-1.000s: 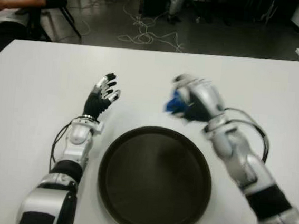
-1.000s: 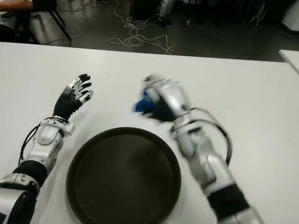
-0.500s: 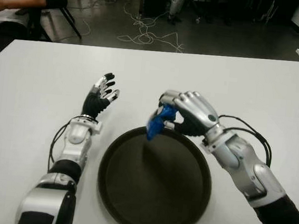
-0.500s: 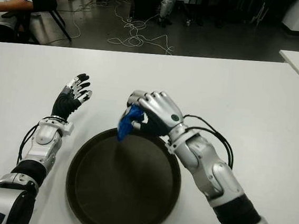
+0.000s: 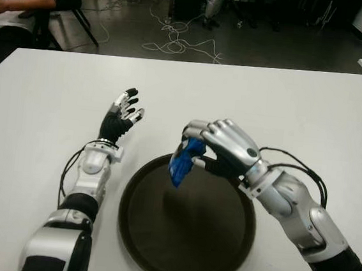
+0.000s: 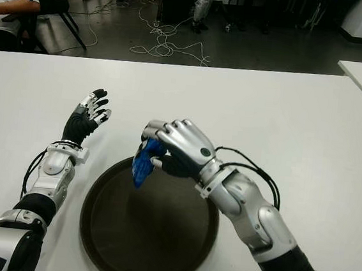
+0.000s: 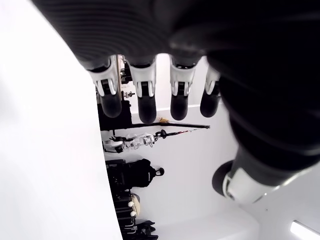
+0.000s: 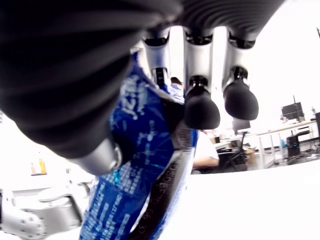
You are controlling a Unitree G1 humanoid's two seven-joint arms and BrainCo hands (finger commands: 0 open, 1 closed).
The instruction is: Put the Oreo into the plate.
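The plate [image 5: 157, 248] sits on the table [image 5: 312, 109]. The right hand [image 5: 221, 149] holds the Oreo [image 5: 182, 161] above the plate's far-left rim. The left hand [image 5: 122, 117] is left of the plate.

White print on the blue Oreo packet [image 8: 135, 165]; none of it legible

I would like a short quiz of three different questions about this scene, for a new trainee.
1. True or false: the Oreo packet already lies flat in the plate.
2. Which hand grips the blue packet?
A. left hand
B. right hand
3. Fill in: the left hand's fingers are ____ and hold nothing.

Key: 1 false, it hangs above the plate's far rim; 2 B; 3 spread.
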